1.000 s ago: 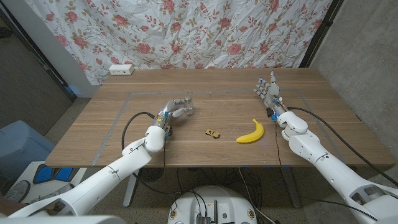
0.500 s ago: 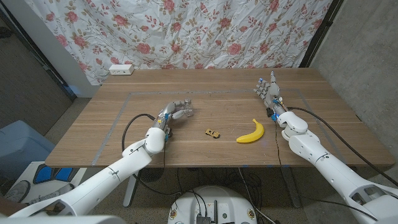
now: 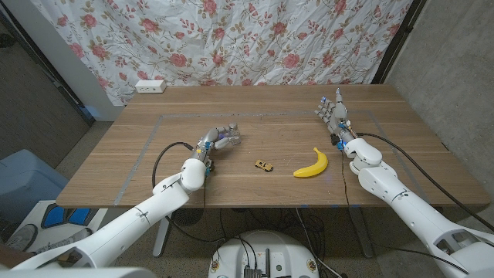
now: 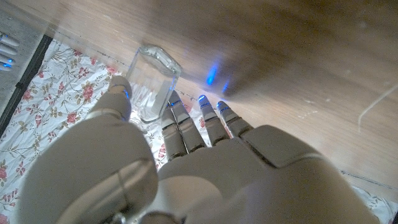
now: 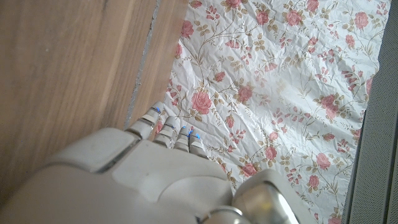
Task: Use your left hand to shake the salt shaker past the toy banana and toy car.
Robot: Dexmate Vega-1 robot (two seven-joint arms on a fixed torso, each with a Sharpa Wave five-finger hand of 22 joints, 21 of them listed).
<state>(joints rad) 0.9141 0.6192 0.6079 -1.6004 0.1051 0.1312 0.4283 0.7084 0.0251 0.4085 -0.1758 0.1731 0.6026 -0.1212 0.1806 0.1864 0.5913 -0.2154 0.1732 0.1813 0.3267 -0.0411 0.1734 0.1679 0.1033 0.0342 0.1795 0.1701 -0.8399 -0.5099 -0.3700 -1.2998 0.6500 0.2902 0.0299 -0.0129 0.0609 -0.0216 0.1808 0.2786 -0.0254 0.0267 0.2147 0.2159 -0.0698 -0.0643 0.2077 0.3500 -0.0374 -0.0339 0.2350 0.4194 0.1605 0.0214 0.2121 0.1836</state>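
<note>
the salt shaker (image 4: 153,82), a clear glass one, sits pinched between the thumb and fingers of the left robot hand (image 3: 222,138), left of the toy car (image 3: 264,164) and toy banana (image 3: 311,163) on the tabletop (image 3: 147,166). the right robot hand (image 3: 333,110) waits by the far right, fingers apart and gripping nothing. the pinch looks shallow, so a hard shake could let the smooth glass slip out and drop.

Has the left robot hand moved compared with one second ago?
Yes. In the head view the left robot hand has shifted slightly toward the toy car, whose position on the table is unchanged, and its fingers are closed around the salt shaker.
</note>
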